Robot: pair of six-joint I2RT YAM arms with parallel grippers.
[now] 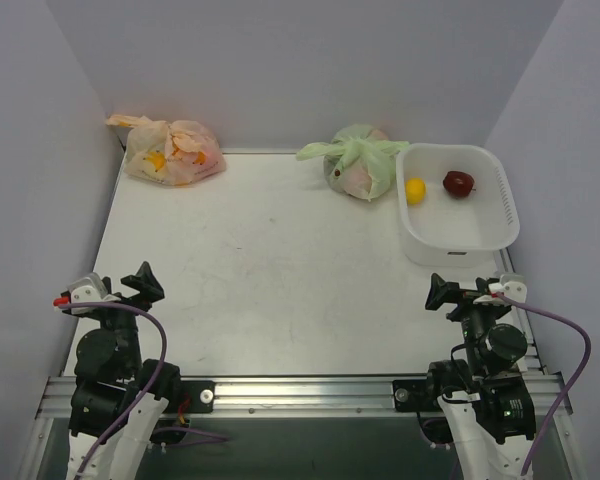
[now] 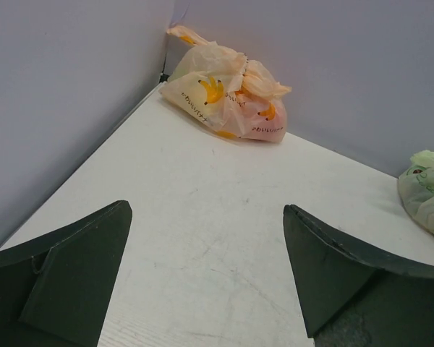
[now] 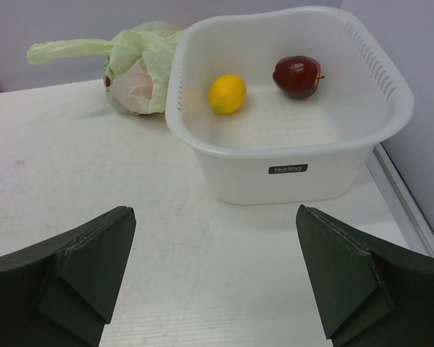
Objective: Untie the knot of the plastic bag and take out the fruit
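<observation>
Where the top camera looks down on the table (image 1: 280, 270), the peach bag (image 1: 175, 155) lies well to the left of the tub (image 1: 458, 250), about level with its far rim, against the back wall. A green bag (image 1: 360, 165) sits just beside the tub's far left corner. A lemon (image 1: 415, 190) and an apple (image 1: 458, 183) lie apart inside the tub. The left gripper (image 1: 130, 288) sits well left of the tub and nearer the arm bases. The right gripper (image 1: 442, 293) sits just in front of its near wall. Neither touches anything. In the left wrist view that gripper's fingers are spread wide over bare table with nothing between them. The peach bag lies ahead, its knot (image 2: 260, 83) tied on top with loose ends sticking out. Yellow-orange shapes show on the film, and I cannot tell fruit from print. In the right wrist view the fingers are likewise spread and empty, pointing at the tub's near wall. The lemon is left of the apple, and the green bag lies past the tub's left rim.
</observation>
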